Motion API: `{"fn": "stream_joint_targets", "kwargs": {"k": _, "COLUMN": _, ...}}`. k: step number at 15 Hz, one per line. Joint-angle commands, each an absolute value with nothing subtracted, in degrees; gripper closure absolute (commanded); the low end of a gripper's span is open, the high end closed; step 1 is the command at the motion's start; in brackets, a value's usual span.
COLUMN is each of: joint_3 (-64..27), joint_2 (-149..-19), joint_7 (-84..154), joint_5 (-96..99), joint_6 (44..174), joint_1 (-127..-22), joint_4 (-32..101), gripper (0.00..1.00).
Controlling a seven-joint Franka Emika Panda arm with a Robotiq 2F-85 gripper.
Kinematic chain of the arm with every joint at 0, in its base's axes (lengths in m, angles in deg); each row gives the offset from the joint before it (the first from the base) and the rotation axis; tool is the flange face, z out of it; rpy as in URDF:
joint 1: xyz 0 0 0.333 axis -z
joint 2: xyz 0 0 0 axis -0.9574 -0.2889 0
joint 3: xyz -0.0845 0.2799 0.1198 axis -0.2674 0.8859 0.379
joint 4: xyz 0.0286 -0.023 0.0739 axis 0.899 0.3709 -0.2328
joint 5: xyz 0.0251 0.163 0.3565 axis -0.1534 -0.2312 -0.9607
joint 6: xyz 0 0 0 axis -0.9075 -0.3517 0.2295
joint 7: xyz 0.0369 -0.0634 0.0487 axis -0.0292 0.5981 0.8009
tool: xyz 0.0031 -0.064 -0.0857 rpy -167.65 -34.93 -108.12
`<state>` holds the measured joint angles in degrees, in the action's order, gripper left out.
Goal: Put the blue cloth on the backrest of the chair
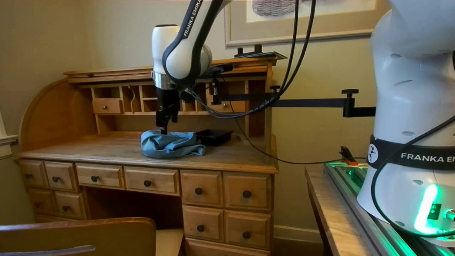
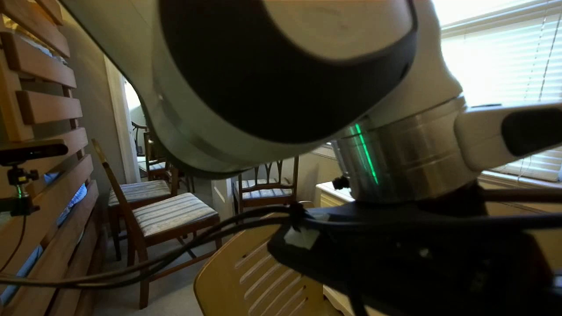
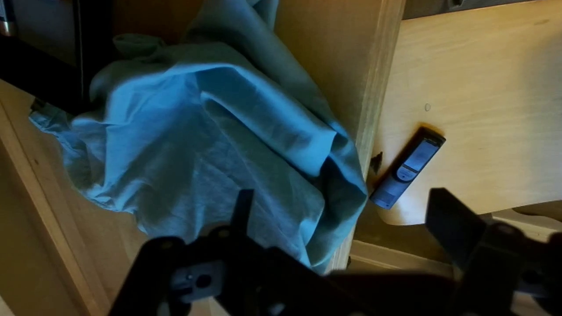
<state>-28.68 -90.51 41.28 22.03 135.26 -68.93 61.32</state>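
In an exterior view: on the worktop (image 1: 89,144), cloth (image 1: 163,149), with tray (image 1: 213,140) just behind to the right and hand (image 1: 169,126) above the cloth. Behind, pigeonholes (image 1: 149,93); beneath, drawers (image 1: 202,183). Before the worktop, at lower left, chair (image 1: 117,236); well to the right, robot base (image 1: 398,192). In the wrist view, remote control (image 3: 408,169) on the chair seat (image 3: 483,109), just beyond the worktop's edge. In an exterior view, dining chairs (image 2: 175,213) farther back, between slats (image 2: 55,103), left, and window blind (image 2: 505,70), right.
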Motion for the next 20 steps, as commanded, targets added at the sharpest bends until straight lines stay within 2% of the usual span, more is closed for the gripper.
{"fn": "stream_joint_targets", "kwargs": {"k": 1, "joint_3": -24.32, "joint_2": -93.76, "joint_7": 48.78, "joint_5": 17.67, "joint_6": 140.89, "joint_1": -64.29, "joint_4": 59.94, "gripper": 0.0}}
{"fn": "stream_joint_targets", "kwargs": {"k": 11, "joint_3": -18.35, "joint_2": -98.87, "joint_7": 62.2, "joint_5": 18.42, "joint_6": 151.45, "joint_1": -56.07, "joint_4": 60.51, "gripper": 0.0}}
{"fn": "stream_joint_targets", "kwargs": {"k": 16, "joint_3": -23.95, "joint_2": -100.46, "joint_7": 59.93, "joint_5": 19.53, "joint_6": 150.88, "joint_1": -59.79, "joint_4": 59.21, "gripper": 0.0}}
{"fn": "stream_joint_targets", "kwargs": {"k": 17, "joint_3": -25.4, "joint_2": -100.72, "joint_7": 59.23, "joint_5": 19.7, "joint_6": 150.77, "joint_1": -60.95, "joint_4": 58.98, "gripper": 0.2}}
{"fn": "stream_joint_targets", "kwargs": {"k": 20, "joint_3": -28.06, "joint_2": -101.51, "joint_7": 58.28, "joint_5": 19.84, "joint_6": 150.78, "joint_1": -63.03, "joint_4": 58.5, "gripper": 0.41}}
